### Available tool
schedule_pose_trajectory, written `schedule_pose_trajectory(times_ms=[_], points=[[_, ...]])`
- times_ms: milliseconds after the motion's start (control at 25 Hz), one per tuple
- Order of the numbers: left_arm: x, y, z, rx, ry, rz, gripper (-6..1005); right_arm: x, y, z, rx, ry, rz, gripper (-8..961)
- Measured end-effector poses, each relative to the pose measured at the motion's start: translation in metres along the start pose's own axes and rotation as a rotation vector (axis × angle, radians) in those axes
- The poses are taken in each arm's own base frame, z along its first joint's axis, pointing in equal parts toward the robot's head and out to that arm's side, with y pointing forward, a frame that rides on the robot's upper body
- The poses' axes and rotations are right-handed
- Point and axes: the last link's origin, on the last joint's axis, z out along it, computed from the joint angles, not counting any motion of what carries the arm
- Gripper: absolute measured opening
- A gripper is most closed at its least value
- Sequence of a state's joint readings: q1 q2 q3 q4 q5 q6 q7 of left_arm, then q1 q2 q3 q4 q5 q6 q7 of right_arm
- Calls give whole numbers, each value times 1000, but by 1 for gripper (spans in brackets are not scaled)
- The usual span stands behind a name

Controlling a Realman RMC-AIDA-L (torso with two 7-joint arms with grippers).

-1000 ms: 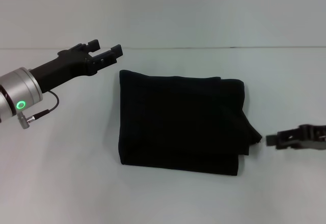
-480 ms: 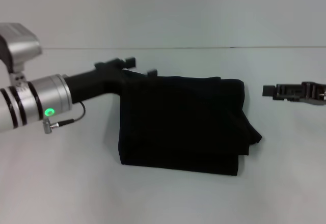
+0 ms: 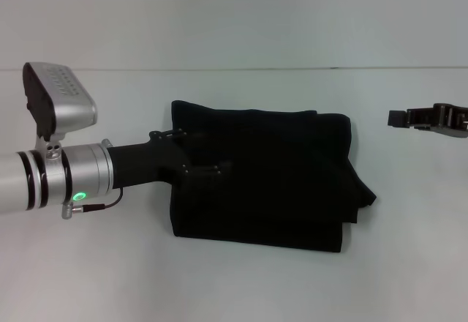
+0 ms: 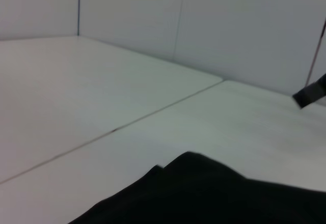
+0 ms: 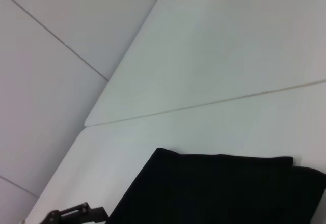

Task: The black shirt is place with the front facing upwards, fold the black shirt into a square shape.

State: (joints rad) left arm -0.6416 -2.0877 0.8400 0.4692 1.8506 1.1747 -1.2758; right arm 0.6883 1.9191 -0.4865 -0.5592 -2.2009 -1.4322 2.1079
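The black shirt point(image 3: 278, 183) lies folded into a rough rectangle on the white table, with a small flap sticking out at its right edge. Its lettering and neck label are hidden. My left gripper point(image 3: 210, 164) reaches in from the left and is over the shirt's left part, black against the black cloth. My right gripper point(image 3: 398, 118) hangs off to the right of the shirt, apart from it. The shirt also shows in the left wrist view point(image 4: 204, 196) and the right wrist view point(image 5: 219, 188).
The white table point(image 3: 241, 285) has a seam line running across its far side point(image 3: 292, 69). My right gripper's tip shows in the left wrist view point(image 4: 309, 93). My left gripper shows in the right wrist view point(image 5: 76, 215).
My left arm has swung from beyond the shirt's far left corner to over the shirt's left part. My right gripper has moved from the shirt's near right flap to farther away on the right.
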Motion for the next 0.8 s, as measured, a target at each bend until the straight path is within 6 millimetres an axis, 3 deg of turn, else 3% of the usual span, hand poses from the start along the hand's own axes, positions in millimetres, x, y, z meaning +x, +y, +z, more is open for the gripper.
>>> schedule_pose_trajectory(times_ms=[320,800], points=[[-14,-7,-1,69,-63,3,842,-9,4,4,-2,-13,-11,73],[-35,-5,-18,93,-79,-23,843,-18,8,7,-4,-16,-32,40]])
